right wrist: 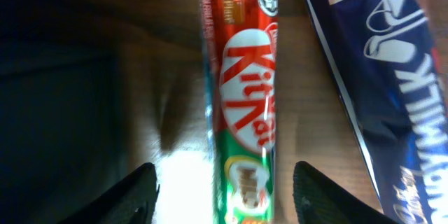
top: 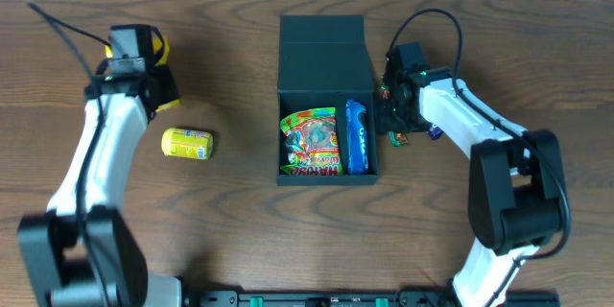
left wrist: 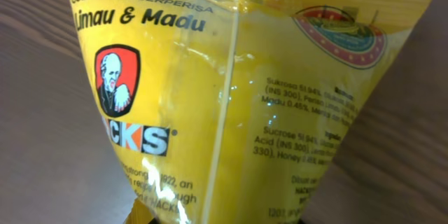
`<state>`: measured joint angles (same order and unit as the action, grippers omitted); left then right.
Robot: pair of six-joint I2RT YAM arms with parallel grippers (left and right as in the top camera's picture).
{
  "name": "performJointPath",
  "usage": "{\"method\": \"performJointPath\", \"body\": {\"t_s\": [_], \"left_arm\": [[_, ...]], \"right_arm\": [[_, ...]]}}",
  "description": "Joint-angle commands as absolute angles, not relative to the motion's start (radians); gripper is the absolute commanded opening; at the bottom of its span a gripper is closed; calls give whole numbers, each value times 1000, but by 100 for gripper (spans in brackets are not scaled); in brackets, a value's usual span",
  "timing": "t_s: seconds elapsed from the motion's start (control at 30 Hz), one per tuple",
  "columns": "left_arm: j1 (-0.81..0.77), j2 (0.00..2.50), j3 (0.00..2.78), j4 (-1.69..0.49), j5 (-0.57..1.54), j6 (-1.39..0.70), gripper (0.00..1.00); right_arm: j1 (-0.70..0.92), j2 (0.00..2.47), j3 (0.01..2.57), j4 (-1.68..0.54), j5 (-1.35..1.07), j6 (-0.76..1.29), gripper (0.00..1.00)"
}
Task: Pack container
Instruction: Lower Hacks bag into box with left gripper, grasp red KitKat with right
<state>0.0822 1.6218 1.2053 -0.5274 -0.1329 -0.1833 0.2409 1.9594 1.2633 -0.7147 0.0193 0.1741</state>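
Right gripper (right wrist: 225,192), fingers spread, straddles the KitKat bar (right wrist: 246,98) lying just at 3 o'clock of the container (top: 326,180), which sits open at mid-table with its lid flap toward 12. A sound grasp likely needs the jaws centred across the bar's width and clear of the blue chocolate bar (right wrist: 378,91) beside it before closing. Left gripper (top: 144,82), at 10 o'clock, holds a yellow Hacks packet (left wrist: 231,98) above the table.

Dark teal-black container (top: 324,62) sits mid-table, lid open, holding 2 packets.
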Motion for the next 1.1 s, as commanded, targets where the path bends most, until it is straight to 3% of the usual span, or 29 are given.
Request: {"method": "performJointPath", "body": {"t_s": [0.0,0.1,0.17,0.27,0.4,0.67,1.07], "left_arm": [[73,1541,1227,-557,-119,-186,6],[24,1475,1227,-599,-84,-178,6],[-32,1440,1227,-621,-85,-178,6],[-144,1400,1227,-641,-85,-156,6],[-305,1387,1227,-656,-84,-179,6],[-514,1430,1225,-650,-69,-297,6],[-731,1606,1225,-628,-53,-638,6]], "right_arm": [[235,2001,1272,-698,22,164,53],[235,2022,1272,-687,23,180,37],[235,2022,1273,-684,22,187,35],[235,2020,1279,-692,19,199,20],[234,2004,1298,-721,10,213,12],[217,1874,1382,-847,8,213,8],[194,1508,1406,-971,7,231,13]]}}
